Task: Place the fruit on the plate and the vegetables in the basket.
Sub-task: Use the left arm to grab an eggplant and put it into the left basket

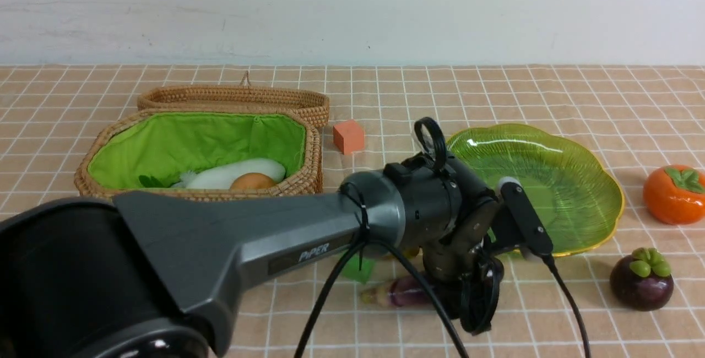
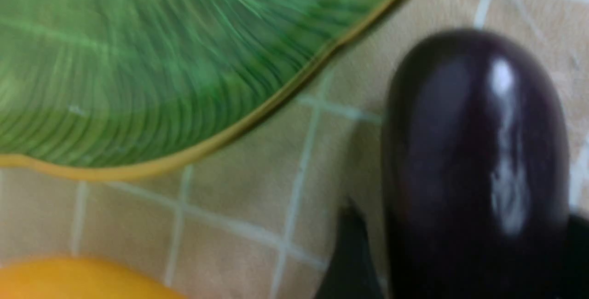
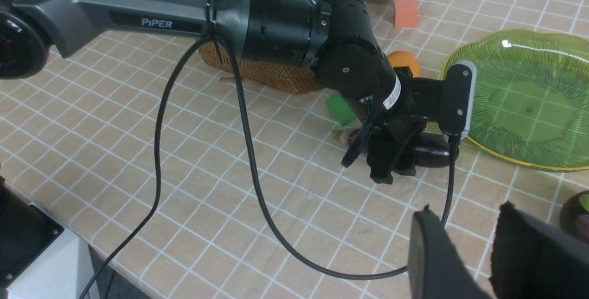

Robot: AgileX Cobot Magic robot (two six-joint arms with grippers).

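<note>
Tan gridded tablecloth (image 1: 551, 93) carries the plate (image 1: 551, 182) — plain whitish wall (image 1: 352, 11) behind.

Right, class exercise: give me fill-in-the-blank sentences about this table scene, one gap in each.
1. The basket holds the white radish and the ____.
2. The orange cube sits between the basket and the ____.
3. Right of the plate, the persimmon sits behind the dark purple ____.
4. The left gripper sits over the ____ lying on the cloth.

Missing words: potato, plate, mangosteen, eggplant.

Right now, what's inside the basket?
A white radish and a tan potato lie in the green-lined basket. Its near wall hides the rest of the floor.
</note>
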